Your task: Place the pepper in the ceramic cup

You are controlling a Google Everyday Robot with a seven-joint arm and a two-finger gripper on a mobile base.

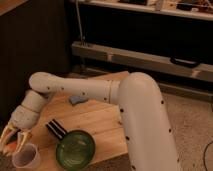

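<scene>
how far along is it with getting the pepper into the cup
Done: the pepper is off the table, held in the gripper, which is shut on it at the table's near left corner. In hand: the gripper hangs just above and to the left of the white cup, by its rim. Left: bring the pepper over the cup's mouth and let go. The green pan sits beside the cup, not involved.
</scene>
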